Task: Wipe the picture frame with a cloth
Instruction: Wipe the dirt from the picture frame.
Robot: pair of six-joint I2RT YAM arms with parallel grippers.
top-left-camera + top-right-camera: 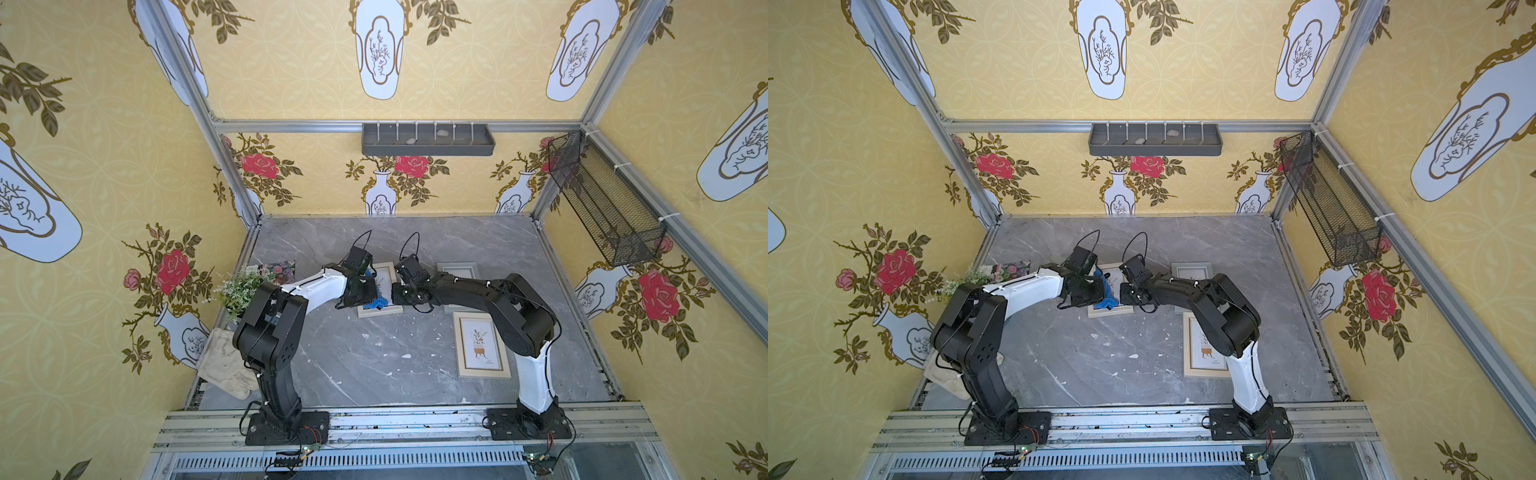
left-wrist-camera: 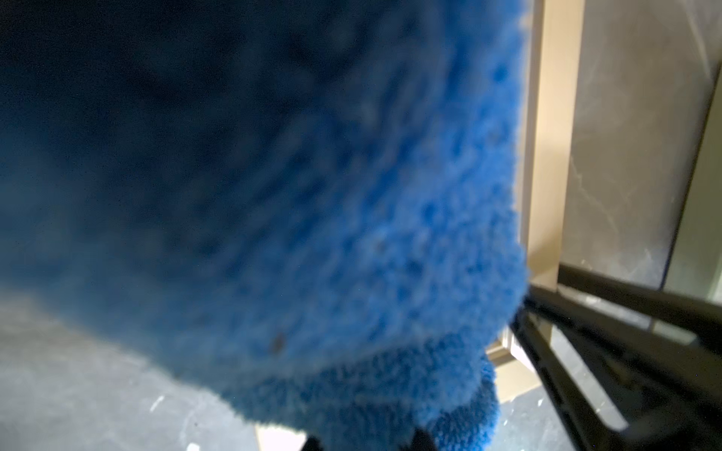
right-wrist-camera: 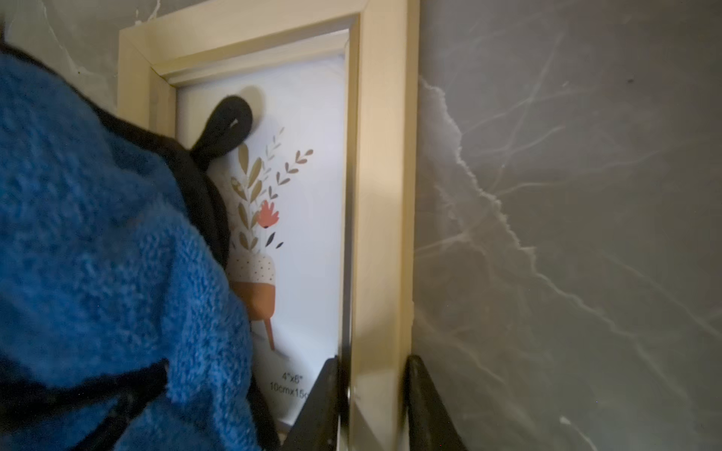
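The picture frame (image 1: 380, 311) (image 1: 1105, 312), light wood with a potted-flower print, lies flat mid-table. The bright-blue plush cloth (image 1: 373, 302) (image 1: 1104, 293) is bunched on its left half. My left gripper (image 1: 371, 293) (image 2: 367, 445) is shut on the cloth (image 2: 351, 234), which fills the left wrist view. My right gripper (image 1: 395, 294) (image 3: 373, 390) is shut on the frame's right rail (image 3: 385, 195), one finger on the glass side and one on the outside. The cloth (image 3: 97, 254) with its black loop (image 3: 228, 121) covers part of the print.
A grey frame (image 1: 457, 270) lies just behind the right arm and another wooden frame (image 1: 482, 345) nearer the front right. A potted plant (image 1: 239, 286), a floral card (image 1: 278, 268) and an off-white glove (image 1: 224, 365) sit at the left. A mesh basket (image 1: 602, 199) hangs on the right wall.
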